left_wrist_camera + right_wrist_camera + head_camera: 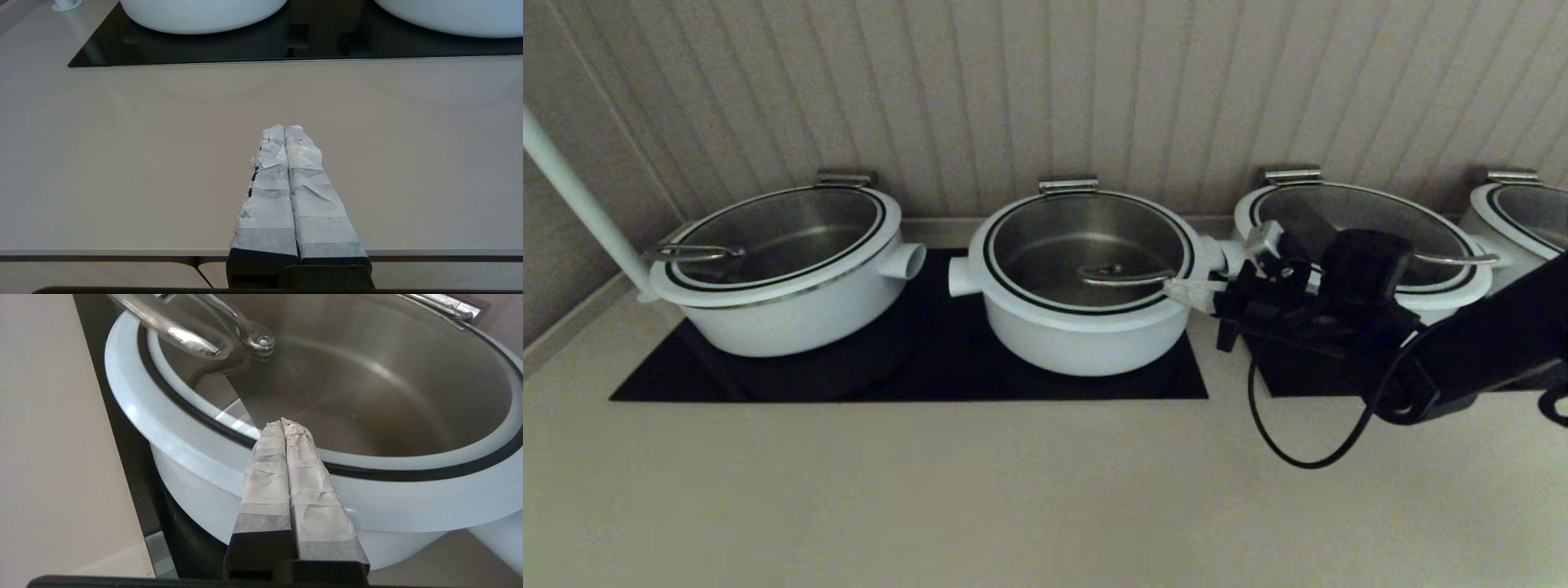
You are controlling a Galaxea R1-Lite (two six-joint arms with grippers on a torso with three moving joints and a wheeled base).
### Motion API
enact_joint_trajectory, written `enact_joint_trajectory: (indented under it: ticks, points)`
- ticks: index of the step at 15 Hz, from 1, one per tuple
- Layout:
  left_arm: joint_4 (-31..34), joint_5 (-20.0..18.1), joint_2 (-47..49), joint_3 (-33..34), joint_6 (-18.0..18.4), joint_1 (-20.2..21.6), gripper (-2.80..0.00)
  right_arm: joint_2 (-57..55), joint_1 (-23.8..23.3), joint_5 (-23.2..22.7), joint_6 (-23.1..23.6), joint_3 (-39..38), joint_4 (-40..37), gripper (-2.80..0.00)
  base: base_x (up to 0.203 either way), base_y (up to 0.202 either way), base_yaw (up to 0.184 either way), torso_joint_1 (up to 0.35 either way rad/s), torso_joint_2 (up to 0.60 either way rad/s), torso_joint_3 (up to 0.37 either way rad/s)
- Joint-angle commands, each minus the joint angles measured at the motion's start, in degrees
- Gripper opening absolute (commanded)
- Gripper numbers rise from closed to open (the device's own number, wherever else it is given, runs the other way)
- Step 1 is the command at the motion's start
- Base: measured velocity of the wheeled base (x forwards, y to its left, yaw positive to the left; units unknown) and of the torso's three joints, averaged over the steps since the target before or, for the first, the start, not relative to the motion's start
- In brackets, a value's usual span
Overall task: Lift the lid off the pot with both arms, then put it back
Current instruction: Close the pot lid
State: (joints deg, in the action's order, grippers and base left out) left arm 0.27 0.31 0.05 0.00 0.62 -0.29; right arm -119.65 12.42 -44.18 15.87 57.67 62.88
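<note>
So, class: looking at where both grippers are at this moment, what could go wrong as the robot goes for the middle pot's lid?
1. The right gripper is shut, its tips over the lid rim beside the handle; pressing on closed could scrape or nudge the lid rather than grip it.
2. The left gripper, also shut, hangs over bare counter; a right-only lift might tilt the lid on the pot.

Glass lid point(1088, 245) seated flat on middle white pot point(1086, 335).
</note>
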Motion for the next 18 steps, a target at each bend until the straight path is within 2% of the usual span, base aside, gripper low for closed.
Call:
enact_joint_trajectory:
  ticks: [1,4,11,18]
  points:
    - [0.0,0.0,0.0,0.0,0.0,0.0,-2.8,-0.8,0.1,-0.3,0.1,-1.1,1.4,-2.8,0.0,0.0,0.0,0.0,0.0,0.0]
    - [0.0,0.0,0.0,0.0,0.0,0.0,-2.8,-1.1,0.1,-0.3,0.1,-4.1,3.6,-2.8,0.0,0.0,0.0,0.0,0.0,0.0]
    - [0.0,0.0,0.0,0.0,0.0,0.0,-2.8,0.4,-0.2,-0.2,0.1,-5.0,4.0,-2.8,0.0,0.0,0.0,0.0,0.0,0.0]
    - [0.0,0.0,0.0,0.0,0.0,0.0,-2.8,12.8,-2.7,0.3,-0.1,-14.4,3.5,-2.8,0.0,0.0,0.0,0.0,0.0,0.0]
